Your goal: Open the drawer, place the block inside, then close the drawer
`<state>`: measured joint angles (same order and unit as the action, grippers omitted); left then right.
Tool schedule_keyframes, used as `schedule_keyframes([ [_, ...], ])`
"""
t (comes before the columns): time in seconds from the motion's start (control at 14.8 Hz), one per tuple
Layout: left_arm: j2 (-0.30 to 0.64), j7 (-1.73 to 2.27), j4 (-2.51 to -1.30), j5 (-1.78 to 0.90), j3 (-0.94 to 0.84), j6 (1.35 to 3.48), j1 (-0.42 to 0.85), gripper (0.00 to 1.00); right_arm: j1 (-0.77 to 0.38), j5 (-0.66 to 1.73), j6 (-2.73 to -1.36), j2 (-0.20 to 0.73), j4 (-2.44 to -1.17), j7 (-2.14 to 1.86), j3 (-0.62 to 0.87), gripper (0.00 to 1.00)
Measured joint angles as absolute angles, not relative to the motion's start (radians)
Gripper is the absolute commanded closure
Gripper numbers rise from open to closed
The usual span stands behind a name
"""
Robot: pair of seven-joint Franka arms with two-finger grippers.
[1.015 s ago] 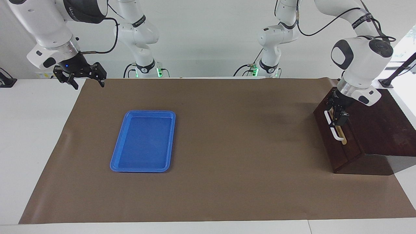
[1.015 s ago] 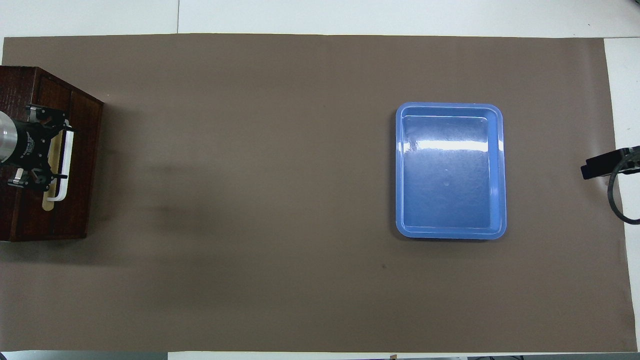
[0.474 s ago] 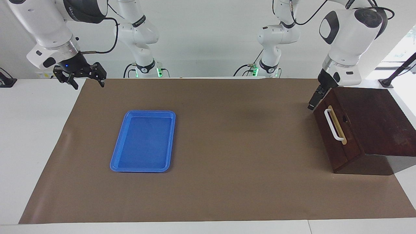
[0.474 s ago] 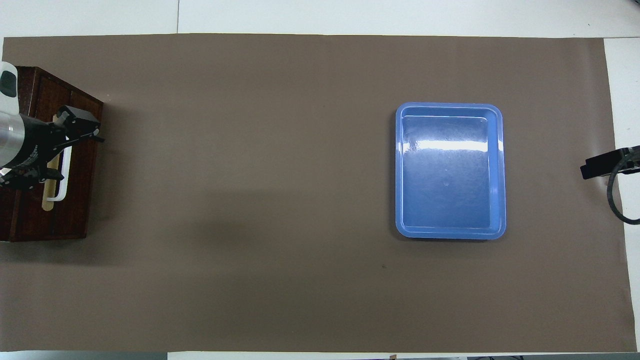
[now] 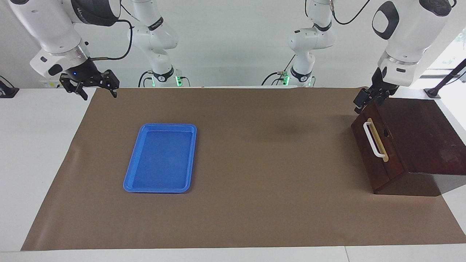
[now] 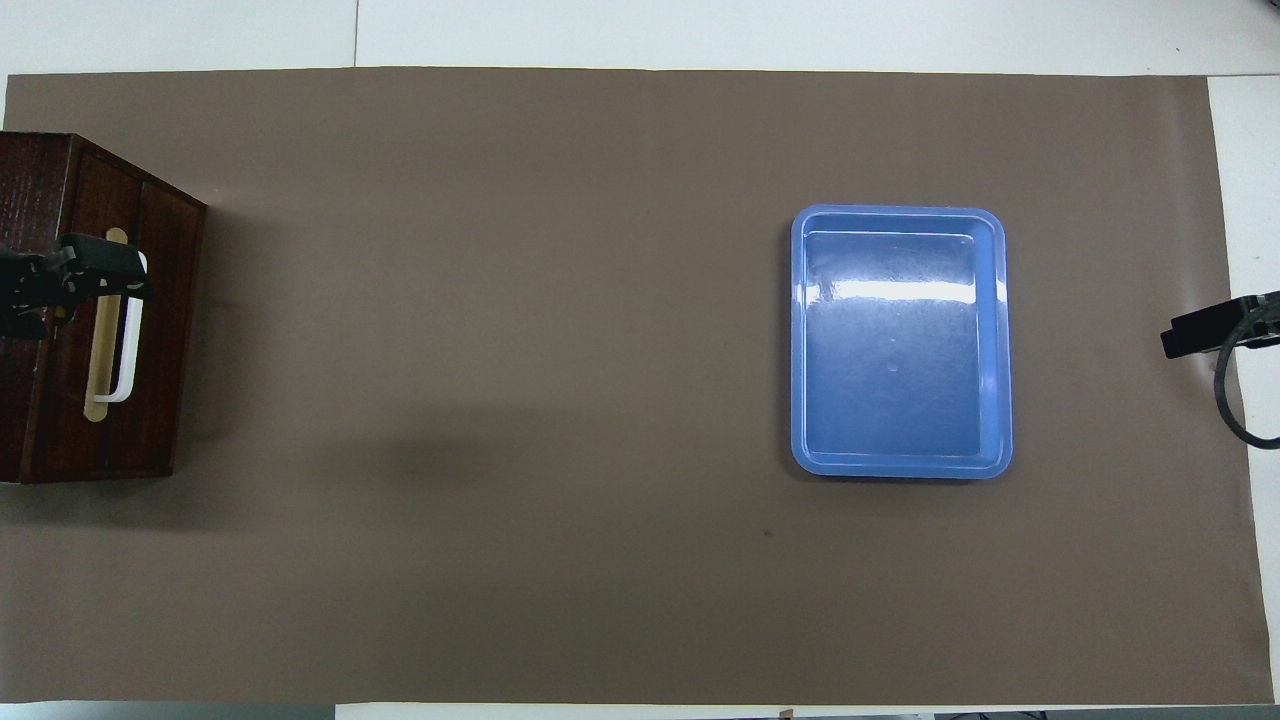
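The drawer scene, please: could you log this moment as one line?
drawer: shut | block: not visible | left hand: open, above drawer unit's top edge, clear of handle | right hand: open, waiting | blue tray: empty

The left hand (image 5: 369,100) hangs over the middle of the drawer's (image 5: 376,151) front, at the left arm's end of the table (image 5: 36,153). The tray (image 5: 134,182) lies well apart, toward the right hand (image 5: 97,90), which hangs over the mat's (image 5: 262,145) edge.

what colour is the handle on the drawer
White, a bar handle on a tan strip across the dark reddish-brown drawer front; clearest in the facing view.
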<state>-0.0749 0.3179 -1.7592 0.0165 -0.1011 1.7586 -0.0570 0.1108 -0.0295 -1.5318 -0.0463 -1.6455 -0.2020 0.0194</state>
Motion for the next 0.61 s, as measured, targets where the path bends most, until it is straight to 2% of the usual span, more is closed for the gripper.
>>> schedule_keyframes([
  [0.41, -0.075, 0.265, -1.756, 0.016, -0.117, 1.722, -0.027, 0.0, 0.111, -0.029, -1.532, -0.046, -1.646, -0.202, 0.019, 0.0],
  [0.61, -0.066, 0.169, -1.703, 0.016, -0.118, 1.667, -0.025, 0.0, 0.111, -0.029, -1.532, -0.046, -1.646, -0.202, 0.019, 0.0],
])
